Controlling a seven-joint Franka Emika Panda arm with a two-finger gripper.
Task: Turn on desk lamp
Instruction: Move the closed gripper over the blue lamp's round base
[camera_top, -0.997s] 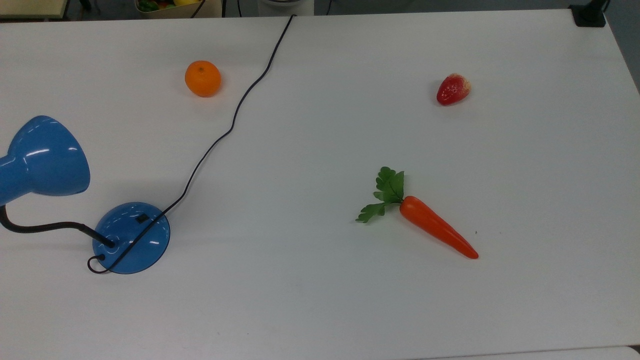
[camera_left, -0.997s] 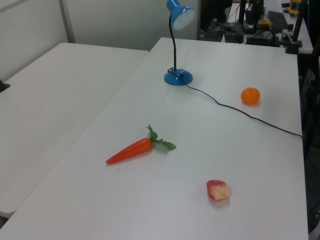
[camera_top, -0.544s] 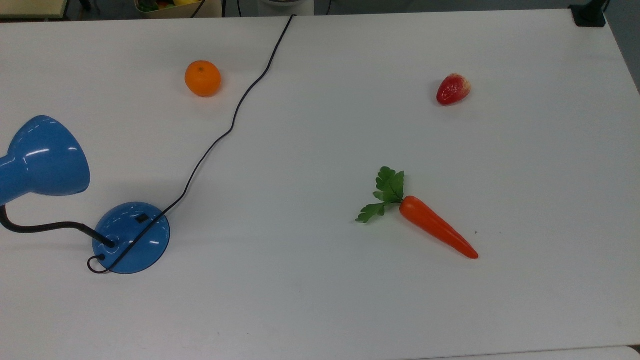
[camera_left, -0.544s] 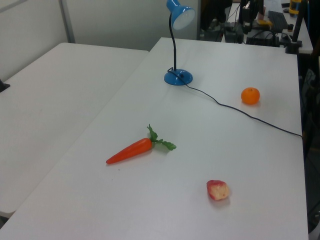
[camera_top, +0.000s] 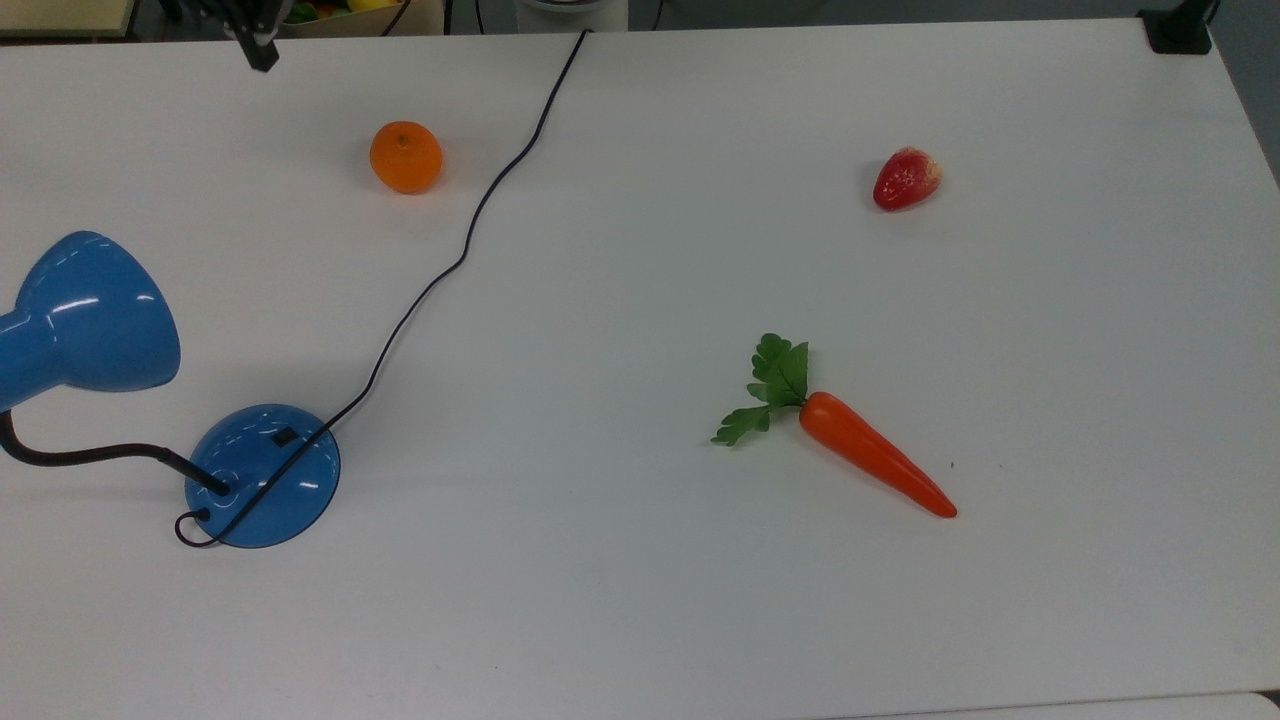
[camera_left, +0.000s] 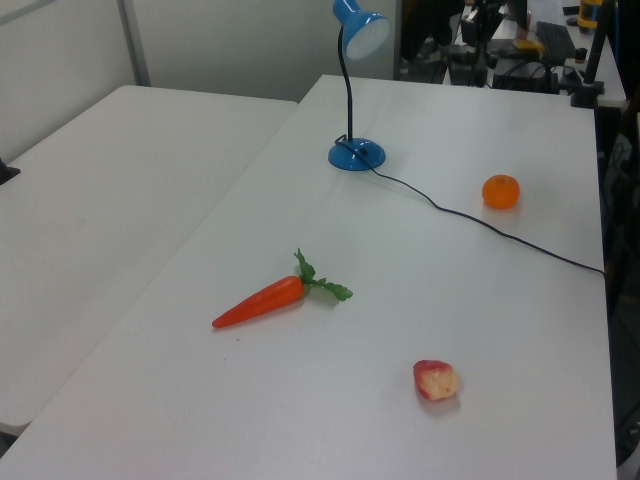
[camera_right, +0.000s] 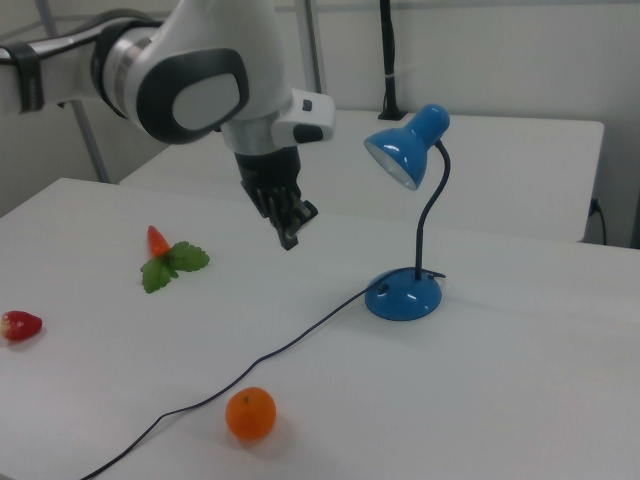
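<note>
Hanging clenched above the bench, the gripper (camera_right: 290, 232) is well apart from the unlit desk lamp (camera_right: 405, 293); its switch (camera_top: 285, 436) remains unpressed.

- white table (camera_top: 640, 620), matte, evenly lit
- second white table (camera_left: 90, 190) beside it in left view
- pale wall (camera_right: 520, 60) behind

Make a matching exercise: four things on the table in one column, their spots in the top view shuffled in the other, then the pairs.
Things:
1. desk lamp
2. orange
3. strawberry
4. carrot

Places in the top view:
A. upper right of the table
B. lower right of centre, leaves pointing to the top view's left
C. upper left, beside the cord
D. the top view's left edge, base on the table

Pairs: 1-D, 2-C, 3-A, 4-B
</note>
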